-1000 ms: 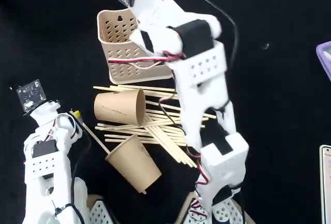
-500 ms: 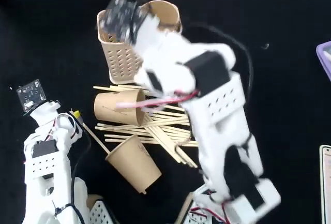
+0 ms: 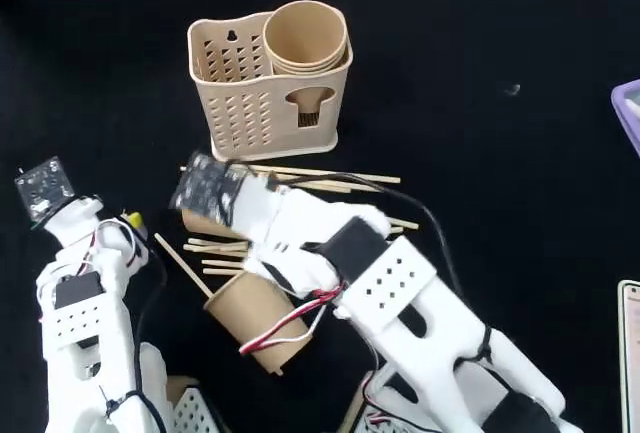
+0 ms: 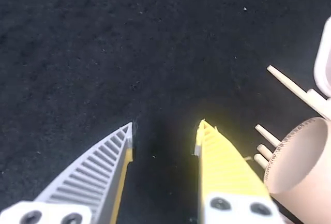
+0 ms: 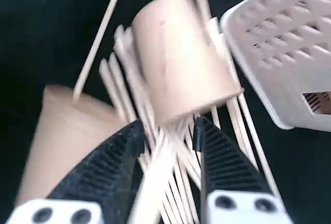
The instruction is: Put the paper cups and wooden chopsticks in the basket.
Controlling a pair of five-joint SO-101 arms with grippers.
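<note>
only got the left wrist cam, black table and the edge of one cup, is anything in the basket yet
Observer: Yes, the high view shows stacked paper cups standing in one compartment of the basket.
Operator: where's the right arm
Observer: Its end effector is open above the chopsticks, just short of a cup lying on its side.
Operator: chopsticks in the basket too
Observer: None visible there; they lie in a pile on the table beside the basket.

The high view looks steeply down over the black table (image 3: 520, 203). The left wrist view faces it from close by, beside a tan paper cup (image 4: 302, 164). The blurred right wrist view, also close, apparently shares the pale wooden chopsticks (image 5: 178, 175) and beige perforated plastic basket (image 5: 279, 43) with the high view.
</note>
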